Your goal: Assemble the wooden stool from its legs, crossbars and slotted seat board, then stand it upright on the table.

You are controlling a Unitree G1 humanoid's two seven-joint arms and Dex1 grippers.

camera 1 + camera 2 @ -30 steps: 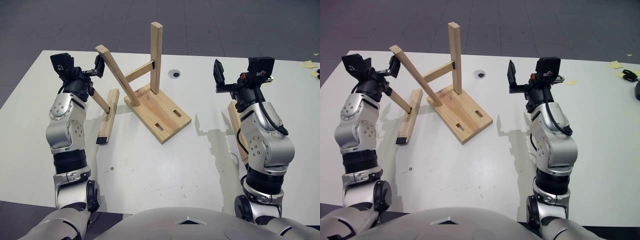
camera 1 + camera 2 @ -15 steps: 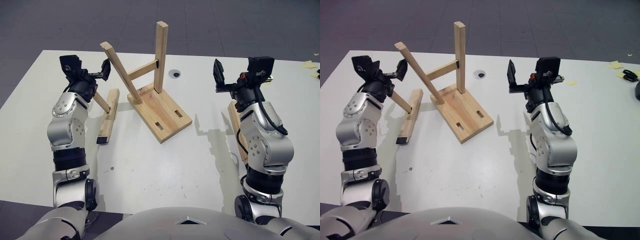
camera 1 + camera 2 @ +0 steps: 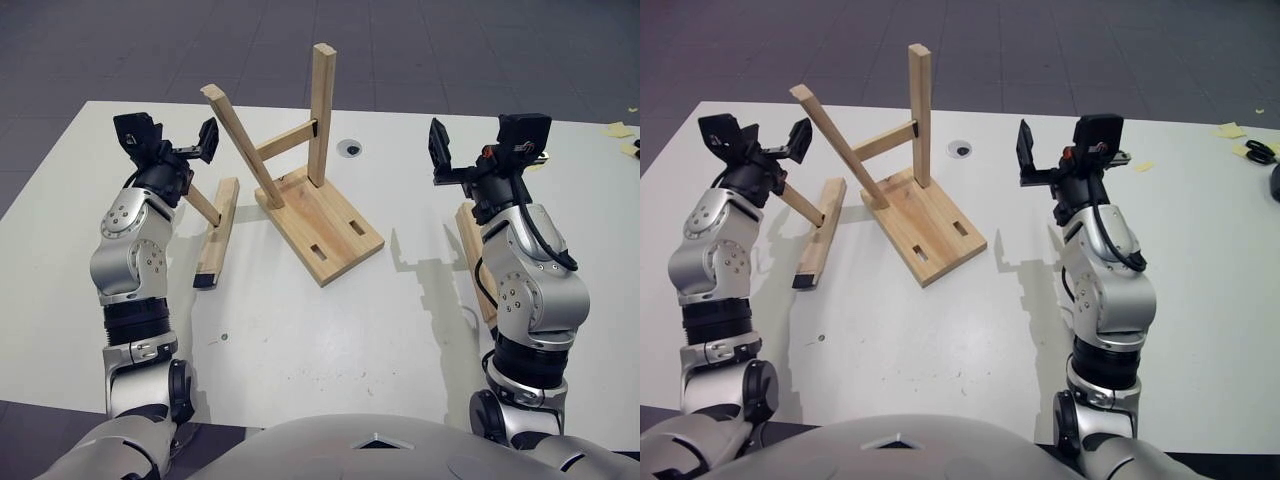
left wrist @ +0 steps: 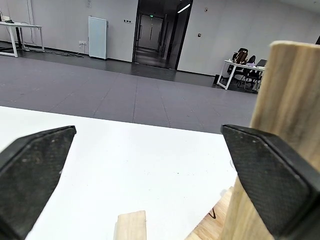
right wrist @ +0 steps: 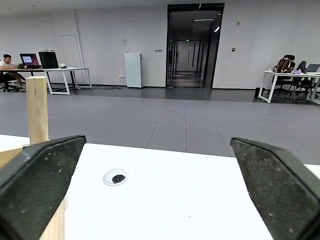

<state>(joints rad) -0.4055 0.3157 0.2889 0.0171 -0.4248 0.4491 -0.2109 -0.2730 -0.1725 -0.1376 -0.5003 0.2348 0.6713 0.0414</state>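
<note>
Left eye view. Slotted seat board (image 3: 325, 232) flat on the table (image 3: 300, 330), slots up, ready for legs from above. Upright leg (image 3: 321, 110) and leaning leg (image 3: 238, 143) standing in it, tied by a crossbar (image 3: 285, 140); likely not yet seated square. Left end effector (image 3: 170, 143) spread wide, empty, just beside the leaning leg. Spare leg with crossbar attached alongside; another wooden piece (image 3: 466, 245) partly under the right arm.

Right eye view. Right end effector (image 3: 1065, 150) wide, empty, well apart from the seat board; open table between.

Left wrist view. Fingers (image 4: 35, 170) far apart; leaning leg close against one pad, contact unclear.

Right wrist view. Cable grommet (image 5: 115, 176) ahead on bare table.
</note>
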